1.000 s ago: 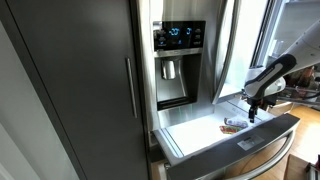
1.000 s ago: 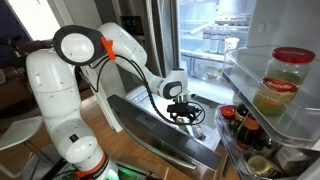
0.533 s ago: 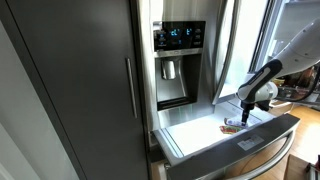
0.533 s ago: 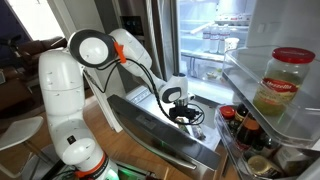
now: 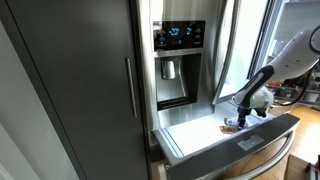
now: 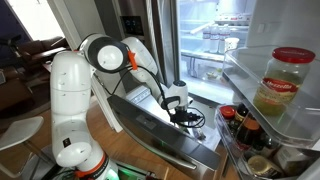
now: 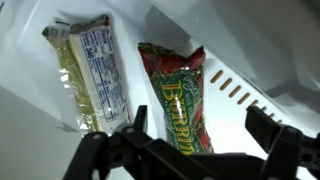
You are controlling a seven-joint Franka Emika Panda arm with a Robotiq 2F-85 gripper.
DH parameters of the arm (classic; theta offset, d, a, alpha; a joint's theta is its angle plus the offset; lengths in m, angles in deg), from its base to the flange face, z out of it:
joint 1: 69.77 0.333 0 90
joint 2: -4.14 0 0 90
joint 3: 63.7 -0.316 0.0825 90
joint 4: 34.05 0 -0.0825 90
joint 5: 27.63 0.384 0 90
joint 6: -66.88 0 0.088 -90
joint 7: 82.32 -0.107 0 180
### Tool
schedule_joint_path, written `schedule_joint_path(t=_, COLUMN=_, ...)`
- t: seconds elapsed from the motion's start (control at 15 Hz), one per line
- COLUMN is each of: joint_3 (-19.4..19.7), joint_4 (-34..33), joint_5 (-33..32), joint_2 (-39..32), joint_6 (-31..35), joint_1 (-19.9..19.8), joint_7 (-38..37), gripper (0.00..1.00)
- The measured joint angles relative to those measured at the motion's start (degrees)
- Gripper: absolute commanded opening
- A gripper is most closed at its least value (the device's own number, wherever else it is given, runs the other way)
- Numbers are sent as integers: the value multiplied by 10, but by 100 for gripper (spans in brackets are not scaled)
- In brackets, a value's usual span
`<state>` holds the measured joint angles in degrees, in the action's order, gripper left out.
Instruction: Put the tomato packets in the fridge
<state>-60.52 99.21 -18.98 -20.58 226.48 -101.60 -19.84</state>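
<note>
The dark-grey fridge has its white-lined drawer pulled out; the drawer also shows from the other side. Two tomato packets lie flat on the drawer floor: a reddish one with printed lettering and a pale yellowish-silver one beside it. In an exterior view they show as a small reddish patch. My gripper is open and hangs low over the reddish packet, one finger on each side of it. It shows in both exterior views, down inside the drawer.
The drawer's front panel rises close beside the gripper. The upper fridge compartment stands open, with shelves of food and a door bin holding a large jar and bottles. The blue-lit display and dispenser are above the drawer.
The arm has bent down and the gripper has sunk lower into the drawer, closer to the packets. The packets have not moved.
</note>
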Motion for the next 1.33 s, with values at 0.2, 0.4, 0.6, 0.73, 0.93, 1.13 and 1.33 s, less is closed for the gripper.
schedule_joint_path(t=0.2, joint_3=-39, joint_4=-2, joint_5=23, joint_2=-11, joint_6=22, joint_1=-35, joint_7=50, gripper=70)
schedule_joint_path(t=0.4, joint_3=-75, joint_4=-6, joint_5=36, joint_2=-19, joint_6=34, joint_1=-68, joint_7=90, gripper=45)
schedule_joint_path(t=0.6, joint_3=-101, joint_4=-7, joint_5=40, joint_2=-24, joint_6=35, joint_1=-95, joint_7=118, gripper=21)
schedule_joint_path(t=0.73, joint_3=-112, joint_4=-7, joint_5=40, joint_2=-28, joint_6=35, joint_1=-108, joint_7=134, gripper=8)
schedule_joint_path(t=0.93, joint_3=-123, joint_4=-9, joint_5=40, joint_2=-30, joint_6=35, joint_1=-124, joint_7=152, gripper=0)
schedule_joint_path(t=1.13, joint_3=-127, joint_4=-12, joint_5=40, joint_2=-32, joint_6=35, joint_1=-133, joint_7=161, gripper=0)
schedule_joint_path(t=1.33, joint_3=-133, joint_4=-15, joint_5=41, joint_2=-30, joint_6=35, joint_1=-140, joint_7=162, gripper=0)
